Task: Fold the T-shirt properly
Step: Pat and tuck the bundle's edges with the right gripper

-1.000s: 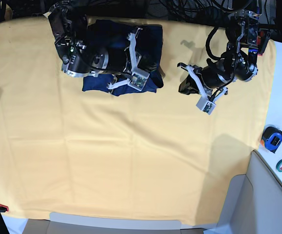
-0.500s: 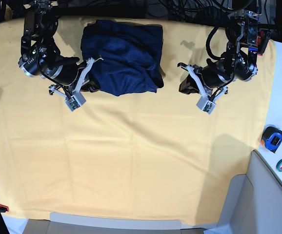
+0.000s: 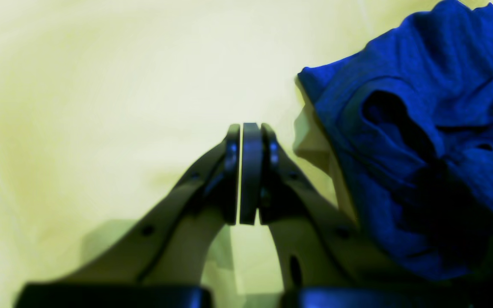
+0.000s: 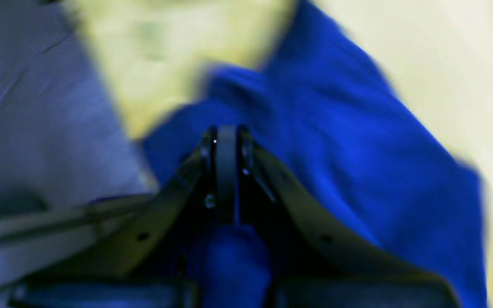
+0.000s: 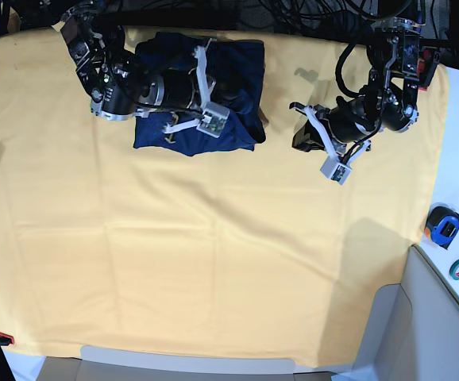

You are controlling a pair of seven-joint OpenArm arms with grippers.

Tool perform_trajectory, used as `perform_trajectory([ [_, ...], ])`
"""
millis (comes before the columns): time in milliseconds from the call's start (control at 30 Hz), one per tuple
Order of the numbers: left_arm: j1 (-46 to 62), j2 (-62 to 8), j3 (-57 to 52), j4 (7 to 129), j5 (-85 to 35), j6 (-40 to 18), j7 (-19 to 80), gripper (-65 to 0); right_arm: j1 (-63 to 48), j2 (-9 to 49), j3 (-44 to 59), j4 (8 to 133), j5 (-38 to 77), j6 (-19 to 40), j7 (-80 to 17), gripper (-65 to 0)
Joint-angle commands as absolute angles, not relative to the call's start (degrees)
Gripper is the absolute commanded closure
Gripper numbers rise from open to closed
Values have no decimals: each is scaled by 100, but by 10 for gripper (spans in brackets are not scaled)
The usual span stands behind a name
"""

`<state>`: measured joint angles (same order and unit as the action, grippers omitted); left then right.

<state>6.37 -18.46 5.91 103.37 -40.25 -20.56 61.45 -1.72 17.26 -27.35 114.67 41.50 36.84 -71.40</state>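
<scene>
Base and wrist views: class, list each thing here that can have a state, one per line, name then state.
T-shirt: folded into a rumpled bundle at the far edge of the cloth.
Yellow cloth: spread flat, lightly creased.
Right gripper: shut, over the T-shirt, holding nothing that shows.
Left gripper: shut, empty, beside the T-shirt.
Tape measure: lying off the cloth.

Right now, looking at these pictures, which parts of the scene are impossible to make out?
- Base view: the right hand and its arm cover the shirt's middle, hiding its folds.
- Right wrist view: motion blur; whether the shut hand pinches fabric is unclear.
- Left wrist view: the shirt is cut off by the right edge.
</scene>
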Motion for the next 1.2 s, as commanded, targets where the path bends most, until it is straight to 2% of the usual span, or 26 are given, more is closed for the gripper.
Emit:
perform_trajectory([
  [0,567,-1886,558,10413,-4084,-2079,6070,0,-4,1780,-2800,11574,4374,3881,-7046,0],
  [267,567,-1886,558,10413,-4084,-2079,6070,0,365,1789,-2818,11459,4760,4000,-6870,0],
  [300,567,-1886,558,10413,-4084,-2079,6070,0,338,1789,-2721,11398,4752,3811,-6791,0],
  [433,567,-1886,558,10413,-4084,-2079,6070,0,242,1780,-2571,11196,4303,2202,-6686,0],
  [500,567,-1886,558,10413,-4084,-2079,6070,0,233,1763,-2756,11160,3969,1719,-6747,0],
  [767,567,-1886,558,10413,-4084,-2079,6070,0,593,1974,-4400,11204,3635,1692,-7415,0],
  [900,567,-1886,558,10413,-4084,-2070,6070,0,796,2035,-4629,11275,3644,1701,-7662,0],
  [1167,567,-1886,558,10413,-4084,-2070,6070,0,1165,2158,-4593,11600,4119,2818,-7670,0],
])
